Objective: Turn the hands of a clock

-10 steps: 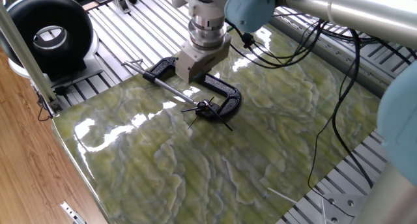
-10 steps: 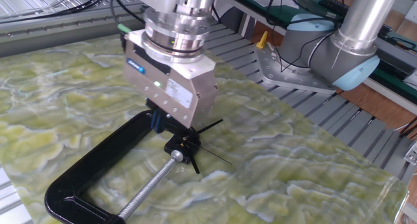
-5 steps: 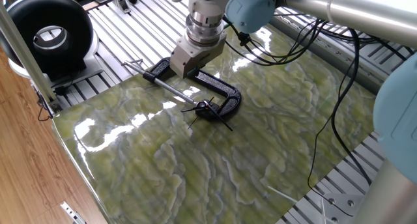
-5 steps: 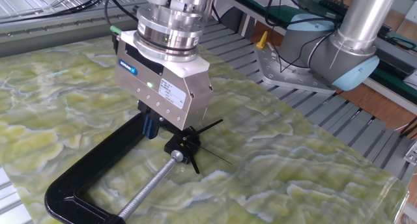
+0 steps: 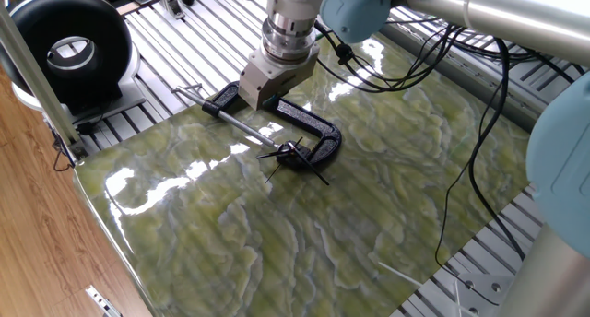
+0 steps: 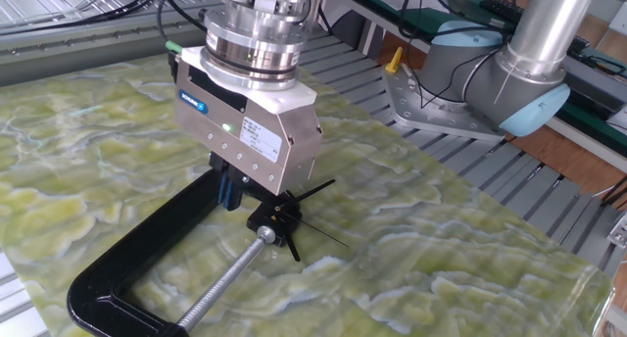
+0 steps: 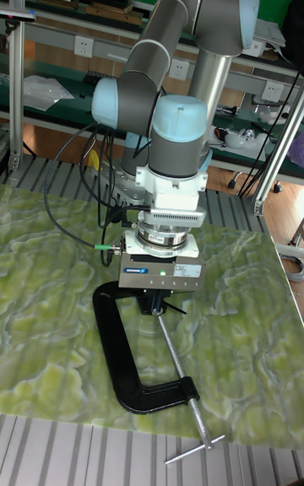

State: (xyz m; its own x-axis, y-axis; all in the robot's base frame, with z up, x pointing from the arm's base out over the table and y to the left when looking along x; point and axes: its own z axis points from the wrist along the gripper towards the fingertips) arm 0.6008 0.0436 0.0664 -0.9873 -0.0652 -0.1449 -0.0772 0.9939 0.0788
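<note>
The clock (image 5: 294,154) is a small black hub held in the jaw of a black C-clamp (image 5: 319,129) lying on the green marbled sheet. Its thin black hands (image 6: 315,188) radiate from the hub (image 6: 273,217). My gripper (image 6: 229,192) hangs over the clamp's frame (image 6: 147,249), just beside the hub, on the side away from the clamp's screw rod. Its blue-black fingers (image 6: 223,188) show as one close cluster under the white body, holding nothing and not touching the hands. In the tall fixed view the gripper (image 7: 150,302) stands at the clamp's upper end (image 7: 114,351).
A big black ring with a grey centre (image 5: 69,45) stands at the back left. Black cables (image 5: 442,68) trail over the sheet's far side. A wooden floor strip (image 5: 37,216) borders the left edge. My own arm's base (image 6: 490,72) sits behind the table.
The gripper has shifted a little along the clamp frame, away from the clock hub, mostly in the first half second. The hands and the clamp have not moved.
</note>
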